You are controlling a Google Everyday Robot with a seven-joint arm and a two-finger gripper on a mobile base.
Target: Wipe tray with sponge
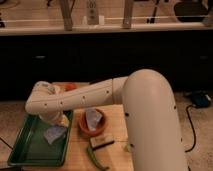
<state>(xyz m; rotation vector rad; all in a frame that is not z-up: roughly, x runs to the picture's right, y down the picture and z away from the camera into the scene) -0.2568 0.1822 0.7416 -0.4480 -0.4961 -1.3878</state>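
End effector (54, 121) is positioned over green tray (25, 150), lower left of frame; finger state cannot be told. Pale sponge (54, 134) is seen at its lower end.

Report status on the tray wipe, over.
End effector over the green tray, hidden under the wrist. Pale sponge seen at its lower end; whether gripped cannot be told. Orange bowl beside tray, apart.

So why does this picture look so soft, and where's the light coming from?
Camera view: soft throughout, edges smeared. The brightest band lies along the top, behind the railing; below it a dark strip. The white arm catches light on its upper curve. The gripper hangs over the green tray, with a pale sponge at its lower end.
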